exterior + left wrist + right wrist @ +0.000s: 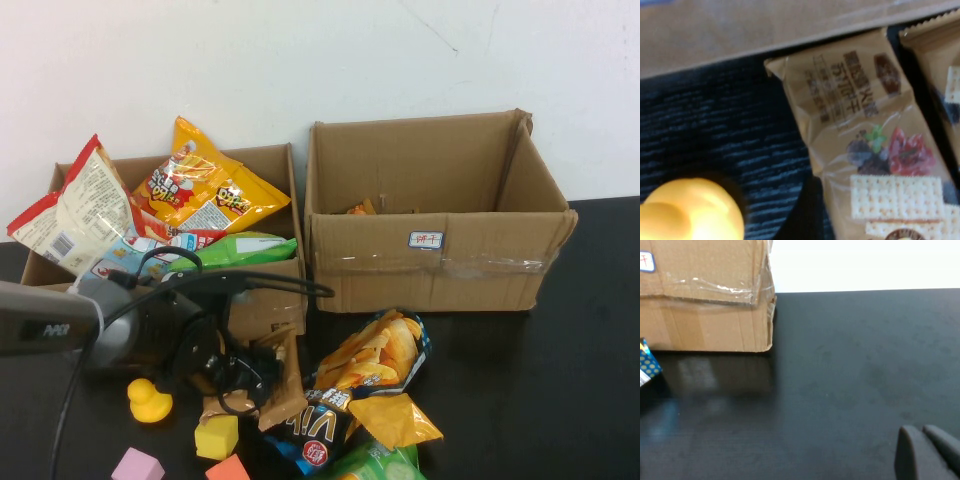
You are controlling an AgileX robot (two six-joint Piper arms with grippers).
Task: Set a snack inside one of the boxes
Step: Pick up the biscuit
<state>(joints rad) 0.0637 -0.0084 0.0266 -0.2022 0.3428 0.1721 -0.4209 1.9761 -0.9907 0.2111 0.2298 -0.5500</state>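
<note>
A brown cracker packet (pixel 287 384) lies on the black table in front of the left box (pixel 265 305). It fills the left wrist view (pixel 860 125), with a second similar packet (pixel 940 60) beside it. My left gripper (pixel 245 372) hangs low right over these packets. The left box is piled with snack bags (pixel 205 190). The right box (pixel 440 262) holds one small orange item (pixel 362 209). A chips bag (pixel 380 350) and other snacks lie in front of it. My right gripper (pixel 921 431) is shut and empty above bare table, right of the right box (pixel 705 315).
A yellow rubber duck (pixel 149 400) sits beside the left arm and shows in the left wrist view (pixel 687 212). A yellow block (pixel 216 437), a pink block (pixel 137 466) and an orange block (pixel 228 469) lie at the front edge. Cables (pixel 230 285) loop over the left arm.
</note>
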